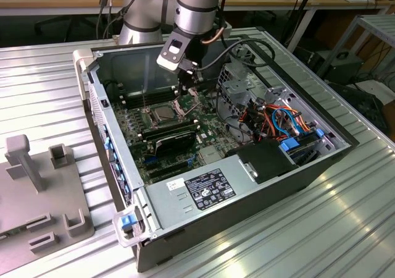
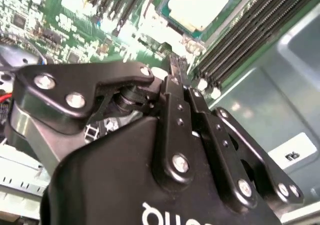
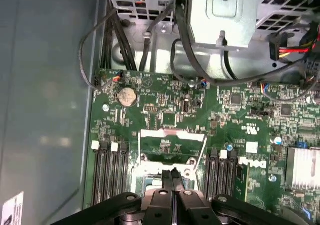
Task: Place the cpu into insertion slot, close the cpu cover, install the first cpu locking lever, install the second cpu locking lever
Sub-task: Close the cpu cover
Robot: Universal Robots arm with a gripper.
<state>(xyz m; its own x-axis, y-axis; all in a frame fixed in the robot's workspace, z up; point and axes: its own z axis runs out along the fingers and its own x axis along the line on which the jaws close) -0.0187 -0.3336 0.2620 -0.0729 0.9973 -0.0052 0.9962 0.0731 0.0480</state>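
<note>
Open steel computer case (image 1: 296, 167) lies on a ribbed aluminium bench (image 1: 43, 74). The gripper (image 1: 192, 88) hangs over the green motherboard (image 3: 235, 110), its matte black fingers (image 3: 166, 185) pressed flat together with nothing between them. The cpu (image 2: 200, 2), square with a pale dull metal top, sits flat in the insertion slot (image 1: 146, 117). In the first wrist view the cpu cover (image 3: 170, 133), a thin silver frame with a wide window, is swung back off the slot, just beyond the fingertips, between rows of long black memory slots (image 3: 107, 175).
</note>
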